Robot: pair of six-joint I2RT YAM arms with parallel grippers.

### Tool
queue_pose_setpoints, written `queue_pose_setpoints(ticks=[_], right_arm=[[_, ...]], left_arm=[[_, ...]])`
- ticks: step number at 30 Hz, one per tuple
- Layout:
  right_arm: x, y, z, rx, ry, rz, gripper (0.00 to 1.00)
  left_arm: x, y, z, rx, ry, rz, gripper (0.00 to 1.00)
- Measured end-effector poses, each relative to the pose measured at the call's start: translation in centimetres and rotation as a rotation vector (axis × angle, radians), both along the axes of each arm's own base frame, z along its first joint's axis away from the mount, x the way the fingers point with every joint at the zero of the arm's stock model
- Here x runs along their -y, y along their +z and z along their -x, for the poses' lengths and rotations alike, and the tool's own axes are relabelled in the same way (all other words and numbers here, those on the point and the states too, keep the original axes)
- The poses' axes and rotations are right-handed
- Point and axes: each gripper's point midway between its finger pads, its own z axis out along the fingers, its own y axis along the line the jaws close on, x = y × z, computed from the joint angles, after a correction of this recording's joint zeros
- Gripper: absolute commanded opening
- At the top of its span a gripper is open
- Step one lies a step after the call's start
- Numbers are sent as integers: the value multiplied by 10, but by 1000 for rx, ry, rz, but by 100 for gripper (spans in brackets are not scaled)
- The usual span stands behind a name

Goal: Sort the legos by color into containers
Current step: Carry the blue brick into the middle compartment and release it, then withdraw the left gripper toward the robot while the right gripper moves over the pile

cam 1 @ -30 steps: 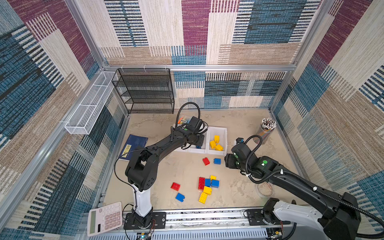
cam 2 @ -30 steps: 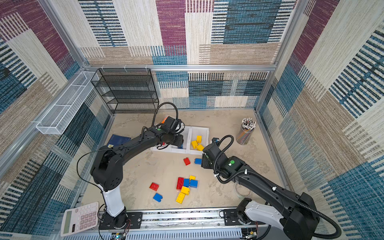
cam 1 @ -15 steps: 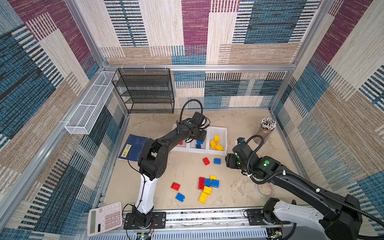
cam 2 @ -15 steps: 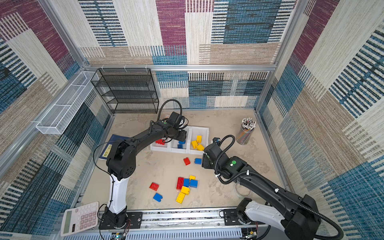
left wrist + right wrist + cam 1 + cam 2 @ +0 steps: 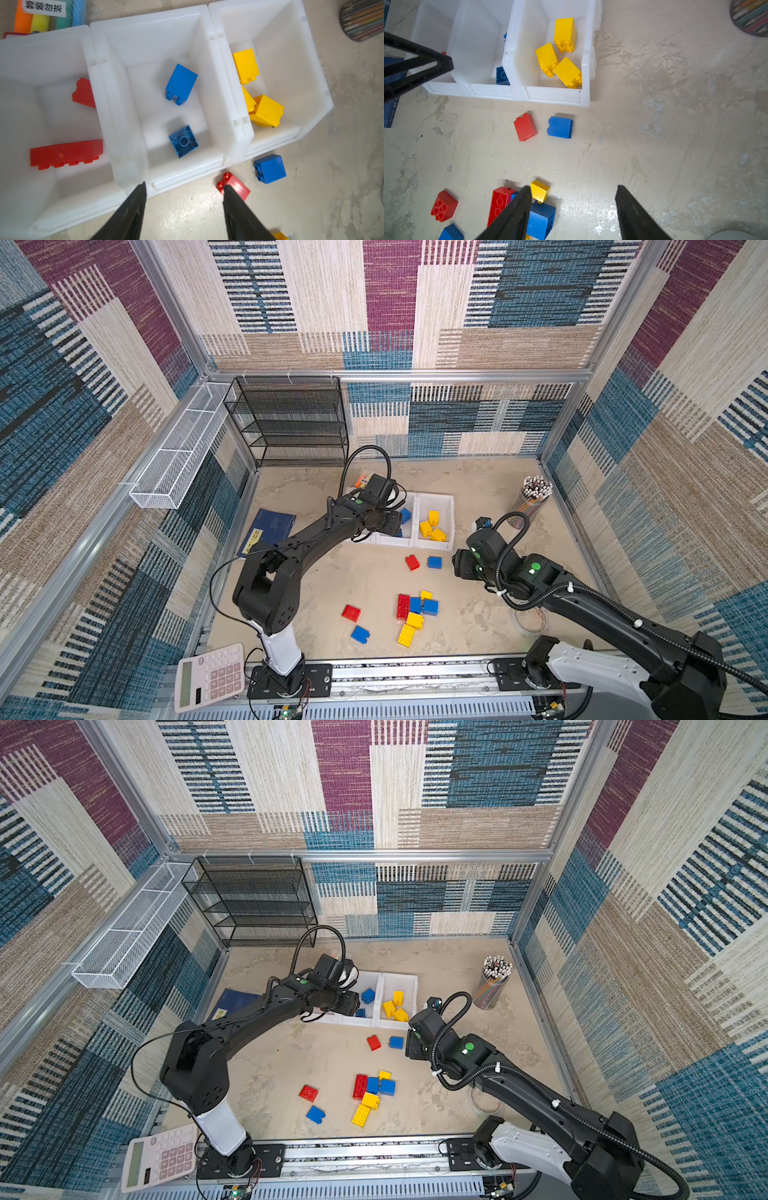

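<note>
Legos [image 5: 430, 608] are partly sorted in the containers [image 5: 435, 546] toward the desk's back edge, some of the rest clustered touching near its front edge, so a wrong-coloured neighbour could be dragged along once the parted, empty left gripper [image 5: 184, 187] or right gripper [image 5: 573, 188] is closed there.

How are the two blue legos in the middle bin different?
Pose: the back blue lego lies on its side with its studs pointing sideways, while the front blue lego is upside down with its hollow underside facing up.
Place: the back blue lego sits near the rear wall of the middle bin, and the front blue lego sits near its low front lip.
Shared: both are blue, lie loose and apart, and are in the same bin.
</note>
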Motion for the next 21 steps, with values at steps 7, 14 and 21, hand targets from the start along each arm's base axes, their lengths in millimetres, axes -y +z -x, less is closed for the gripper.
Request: queue_pose_setpoints(ticks=[7, 14, 21], right_arm=[[2, -24, 3, -49, 2, 42, 67], [-7, -46, -4, -93, 16, 74, 66], [-19, -57, -8, -113, 39, 63, 65]], left_arm=[[-32, 4, 48, -1, 62, 51, 63], [-66, -4, 99, -14, 138, 105, 64], [-91, -4, 129, 5, 203, 144, 65]])
